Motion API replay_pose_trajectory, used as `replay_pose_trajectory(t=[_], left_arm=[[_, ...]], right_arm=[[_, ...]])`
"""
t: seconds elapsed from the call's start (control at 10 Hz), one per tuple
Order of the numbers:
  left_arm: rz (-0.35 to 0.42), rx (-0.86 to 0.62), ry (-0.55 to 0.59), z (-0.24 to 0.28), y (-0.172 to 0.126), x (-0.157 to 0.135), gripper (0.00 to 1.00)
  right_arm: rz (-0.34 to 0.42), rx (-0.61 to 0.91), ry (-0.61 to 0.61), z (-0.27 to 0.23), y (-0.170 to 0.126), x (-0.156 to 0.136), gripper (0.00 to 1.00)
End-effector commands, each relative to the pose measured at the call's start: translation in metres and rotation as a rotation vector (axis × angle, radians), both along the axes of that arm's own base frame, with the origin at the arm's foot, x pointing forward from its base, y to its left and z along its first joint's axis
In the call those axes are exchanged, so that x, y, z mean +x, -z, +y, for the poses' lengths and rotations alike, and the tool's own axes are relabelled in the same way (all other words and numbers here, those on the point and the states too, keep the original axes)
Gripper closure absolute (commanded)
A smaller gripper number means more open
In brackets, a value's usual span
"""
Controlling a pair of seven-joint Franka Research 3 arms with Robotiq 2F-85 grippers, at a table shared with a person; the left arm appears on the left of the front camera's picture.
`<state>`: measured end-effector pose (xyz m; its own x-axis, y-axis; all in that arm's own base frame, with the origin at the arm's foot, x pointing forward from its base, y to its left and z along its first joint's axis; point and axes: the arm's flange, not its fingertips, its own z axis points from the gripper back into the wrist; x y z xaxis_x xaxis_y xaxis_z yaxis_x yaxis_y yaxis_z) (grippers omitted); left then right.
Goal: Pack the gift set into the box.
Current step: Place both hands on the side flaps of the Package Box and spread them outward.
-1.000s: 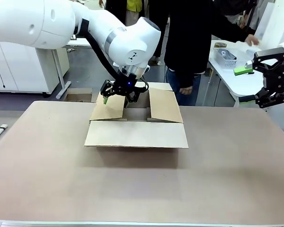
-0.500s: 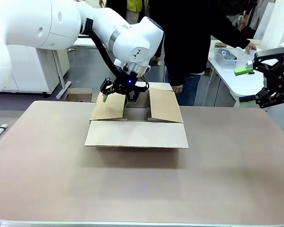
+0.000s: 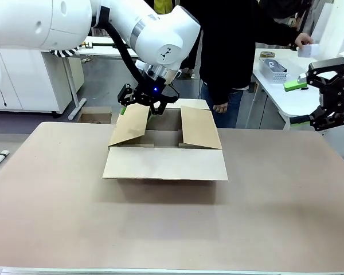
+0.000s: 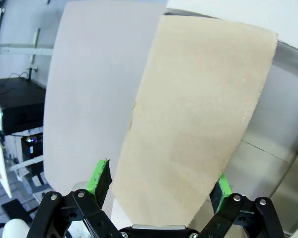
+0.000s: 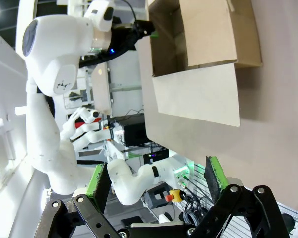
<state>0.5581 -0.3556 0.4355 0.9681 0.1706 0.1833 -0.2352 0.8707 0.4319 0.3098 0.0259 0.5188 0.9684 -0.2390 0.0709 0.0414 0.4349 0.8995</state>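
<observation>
Brown tabletop (image 3: 275, 217) carried the open cardboard carton (image 3: 166, 163) toward 12 o'clock. The left end effector (image 3: 139, 109), spread, straddled its 9 o'clock flap (image 3: 130, 126); the right end effector (image 3: 298, 103) hung spread at 3 o'clock. Packing seemingly had not begun.

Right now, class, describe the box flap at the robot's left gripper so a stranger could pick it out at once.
On the brown table stands an open cardboard box. Look to its picture-left end: that flap slants upward with the left gripper at its top edge. The opposite flap slants free, and the front flap lies flat outward.
</observation>
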Motion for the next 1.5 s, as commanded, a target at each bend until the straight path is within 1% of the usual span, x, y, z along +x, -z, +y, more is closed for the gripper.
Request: replay_pose_trajectory(t=[0.0, 0.2, 0.3, 0.5, 0.7, 0.8, 0.9, 1.0, 1.2, 1.4], left_arm=[[-0.014, 0.067, -0.058, 0.017, -0.002, -0.006, 0.00], [-0.031, 0.076, -0.086, 0.034, -0.016, -0.013, 0.00], [-0.028, 0.046, -0.070, 0.045, -0.023, -0.016, 0.00], [-0.039, 0.009, -0.098, 0.066, -0.031, -0.018, 0.00], [-0.012, -0.074, -0.084, 0.099, -0.038, -0.018, 0.00], [-0.008, -0.126, -0.073, 0.119, -0.042, -0.018, 0.00], [-0.019, -0.166, -0.091, 0.139, -0.046, -0.018, 0.00], [-0.012, -0.232, -0.077, 0.162, -0.051, -0.020, 0.00], [0.003, -0.365, -0.004, 0.195, -0.057, -0.025, 0.00], [0.030, -0.520, 0.100, 0.231, -0.045, -0.025, 0.00]], right_arm=[[-0.022, 0.017, -0.007, 0.002, -0.001, 0.003, 0.00], [-0.022, 0.017, -0.007, 0.002, -0.001, 0.003, 0.00], [-0.022, 0.017, -0.007, 0.002, -0.001, 0.003, 0.00], [-0.022, 0.017, -0.007, 0.002, -0.001, 0.003, 0.00], [-0.022, 0.017, -0.007, 0.002, -0.001, 0.003, 0.00], [-0.022, 0.017, -0.007, 0.002, -0.001, 0.003, 0.00], [-0.022, 0.017, -0.007, 0.002, -0.001, 0.003, 0.00], [-0.022, 0.017, -0.007, 0.002, -0.001, 0.003, 0.00], [-0.022, 0.017, -0.007, 0.002, -0.001, 0.003, 0.00], [-0.022, 0.017, -0.007, 0.002, -0.001, 0.003, 0.00]])
